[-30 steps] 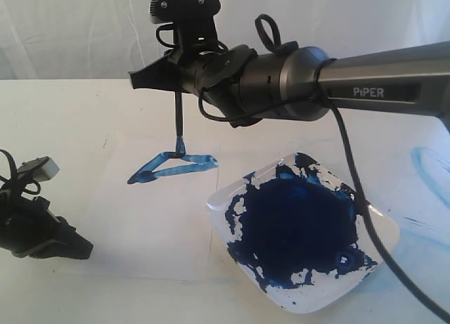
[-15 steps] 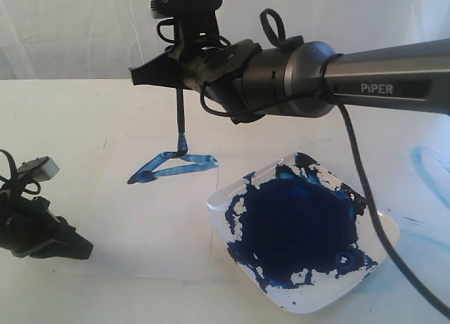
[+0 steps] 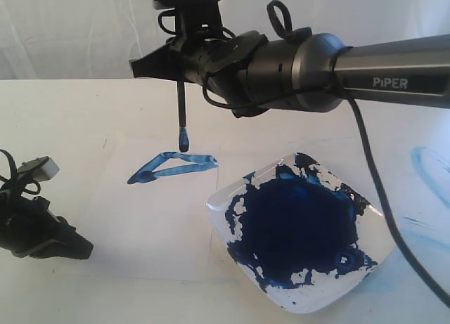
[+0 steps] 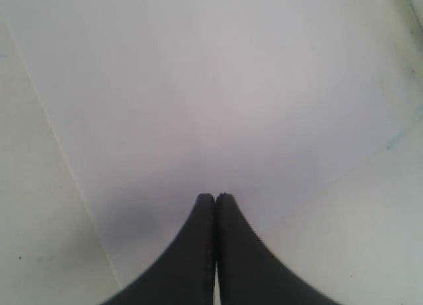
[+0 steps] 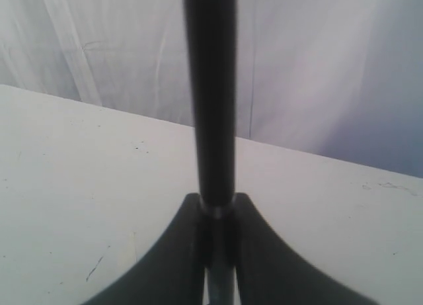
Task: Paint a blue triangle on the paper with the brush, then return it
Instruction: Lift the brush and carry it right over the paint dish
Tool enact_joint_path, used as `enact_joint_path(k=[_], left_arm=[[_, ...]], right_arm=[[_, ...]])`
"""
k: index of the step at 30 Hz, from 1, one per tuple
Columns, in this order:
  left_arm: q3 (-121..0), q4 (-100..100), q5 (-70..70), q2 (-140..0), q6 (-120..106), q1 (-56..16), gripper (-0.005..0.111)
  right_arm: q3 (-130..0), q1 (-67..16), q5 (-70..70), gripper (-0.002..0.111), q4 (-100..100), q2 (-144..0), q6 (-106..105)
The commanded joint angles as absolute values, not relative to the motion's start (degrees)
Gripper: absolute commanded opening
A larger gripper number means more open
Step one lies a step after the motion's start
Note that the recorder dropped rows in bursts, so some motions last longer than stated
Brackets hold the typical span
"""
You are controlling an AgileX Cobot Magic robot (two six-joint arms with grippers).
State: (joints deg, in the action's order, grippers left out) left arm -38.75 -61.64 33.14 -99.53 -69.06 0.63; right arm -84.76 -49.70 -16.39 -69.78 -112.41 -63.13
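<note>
Above blue triangle (image 3: 184, 166) on paper (image 3: 140, 225): brush (image 3: 182, 113) hangs upright, tip just clear. Right gripper (image 5: 217, 206) jaws clamp its upper handle, which looks light and stiff; bristles soft, wet. Left gripper (image 4: 215, 198) jaws pressed together, empty.

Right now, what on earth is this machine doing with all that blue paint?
It's painting. The right gripper holds a black-handled paintbrush upright, its blue tip hanging just above a blue triangle outline already on the white paper. A square plate smeared with dark-blue paint sits beside the paper. The left gripper rests shut by the paper's edge, holding nothing.
</note>
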Motion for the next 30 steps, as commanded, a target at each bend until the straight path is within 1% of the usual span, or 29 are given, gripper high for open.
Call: enact_joint_path(k=[1, 5, 10, 15, 24, 30], left_arm=[[-38.82, -62.52, 34.22, -99.42, -69.22, 0.26, 0.0], [-38.82, -62.52, 34.22, -99.42, -69.22, 0.26, 0.0], [-38.82, -62.52, 34.22, -99.42, -69.22, 0.26, 0.0], [-38.82, -62.52, 34.22, -99.42, -69.22, 0.26, 0.0], [-38.82, -62.52, 34.22, -99.42, -69.22, 0.26, 0.0], [-38.82, -64.77, 34.22, -99.42, -69.22, 0.26, 0.0]], right_arm=[[-84.54, -49.36, -16.86, 0.0, -70.1, -109.94, -63.62], [-84.54, -49.36, -16.86, 0.0, -71.12, -107.27, -63.83], [-83.59, -49.36, -17.2, 0.0, -80.22, -102.42, -75.35], [-78.79, -48.97, -25.55, 0.0, -89.58, -95.54, -86.85], [-69.26, -41.3, -27.88, 0.0, -93.4, -84.28, -96.62], [-63.96, -33.68, -19.57, 0.0, -96.39, -77.79, -101.89]])
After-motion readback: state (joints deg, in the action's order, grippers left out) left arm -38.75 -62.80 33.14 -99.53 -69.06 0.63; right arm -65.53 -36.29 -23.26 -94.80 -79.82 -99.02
